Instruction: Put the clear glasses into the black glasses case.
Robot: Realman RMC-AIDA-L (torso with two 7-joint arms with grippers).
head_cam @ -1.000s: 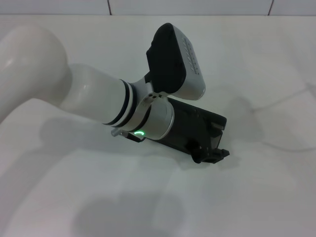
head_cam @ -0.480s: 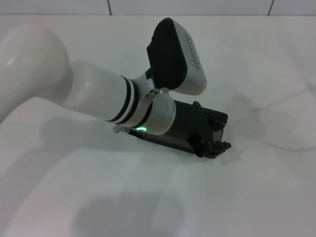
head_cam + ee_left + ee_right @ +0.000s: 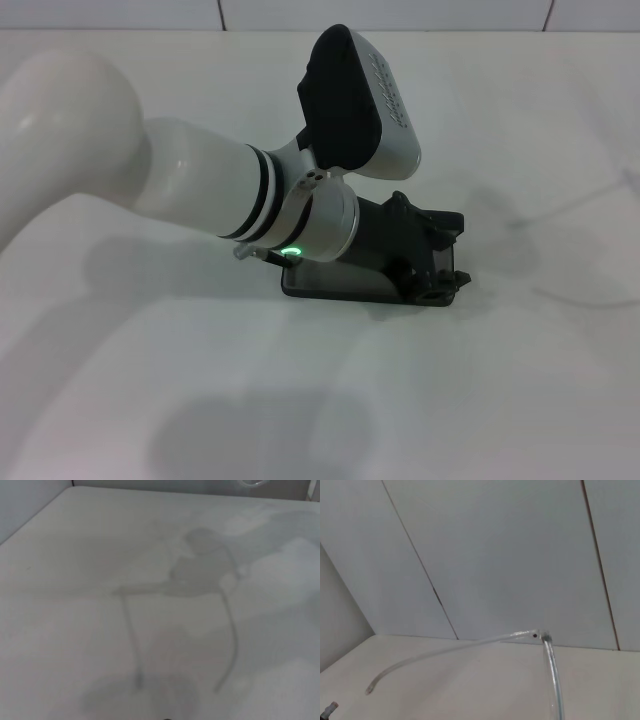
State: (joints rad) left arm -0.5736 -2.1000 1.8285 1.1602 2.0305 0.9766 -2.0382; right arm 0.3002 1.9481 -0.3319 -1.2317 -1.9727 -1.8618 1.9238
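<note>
Nearest you, the white tabletop (image 3: pixel 200 400) is carrying a broad grey shadow. Just past it your thick white left arm (image 3: pixel 190 185) is reaching in from the left, with a green light glowing on its wrist ring. The left gripper (image 3: pixel 432 280) is hanging low over the flat matte black glasses case (image 3: pixel 330 285) and covering most of it. Only the case's near side and far right corner are showing on the table, so you cannot tell whether it is lying open or closed. Black is blending into black there, so you cannot tell how the pincer is standing either. The grey-and-black camera housing (image 3: pixel 360 110) on the wrist is blocking the view behind.

The fully transparent plastic glasses (image 3: pixel 535 634) are showing only to the right wrist camera, close up. One long thin arm is curving away from the hinge, above the table's far edge, with the pale panelled wall (image 3: pixel 495 555) rising behind. Your right gripper is holding them.
</note>
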